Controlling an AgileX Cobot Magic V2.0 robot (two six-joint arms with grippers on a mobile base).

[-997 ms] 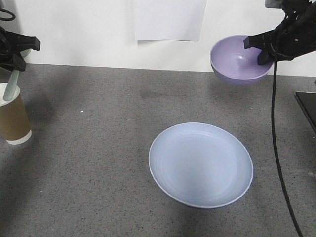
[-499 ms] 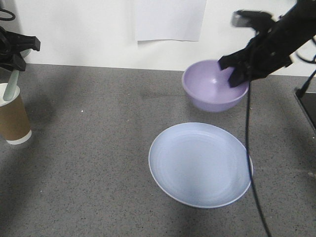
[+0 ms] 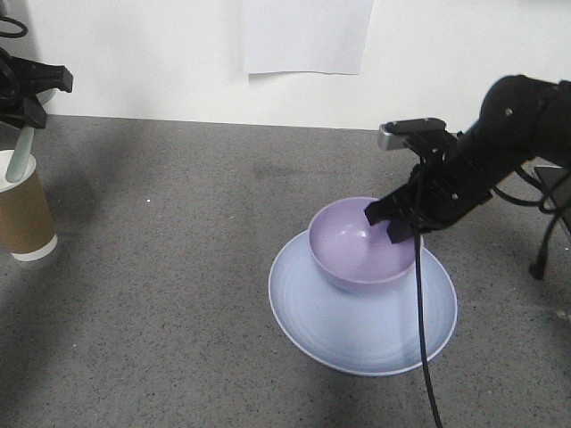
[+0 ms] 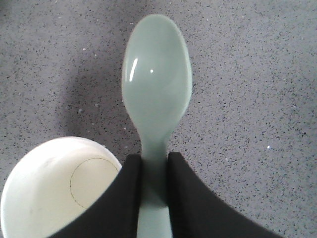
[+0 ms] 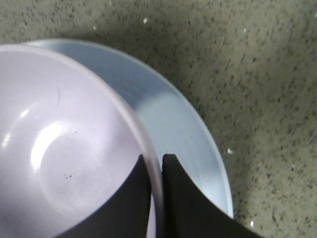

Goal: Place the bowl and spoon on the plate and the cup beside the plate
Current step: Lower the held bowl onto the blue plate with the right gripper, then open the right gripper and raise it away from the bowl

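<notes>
The lavender bowl [image 3: 357, 245] [image 5: 59, 139] is held tilted just above the far half of the pale blue plate [image 3: 357, 334] [image 5: 171, 119]. My right gripper [image 3: 393, 223] [image 5: 156, 159] is shut on the bowl's right rim, one finger inside and one outside. At the far left my left gripper [image 3: 27, 105] [image 4: 154, 159] is shut on the handle of the mint-green spoon [image 4: 156, 89] [image 3: 23, 144]. It holds the spoon just above the brown paper cup [image 3: 25, 212] [image 4: 54, 191]. The spoon's scoop hangs over bare table beside the cup's rim.
The table is grey and speckled [image 3: 178, 267]. A white sheet [image 3: 308, 36] hangs on the back wall. A black cable [image 3: 419, 312] drops from the right arm across the plate's right side. More cables [image 3: 549, 227] hang at the right edge.
My right gripper has carried the bowl down and to the left, from high at the back right to just above the plate. The left arm, spoon and cup have not moved.
</notes>
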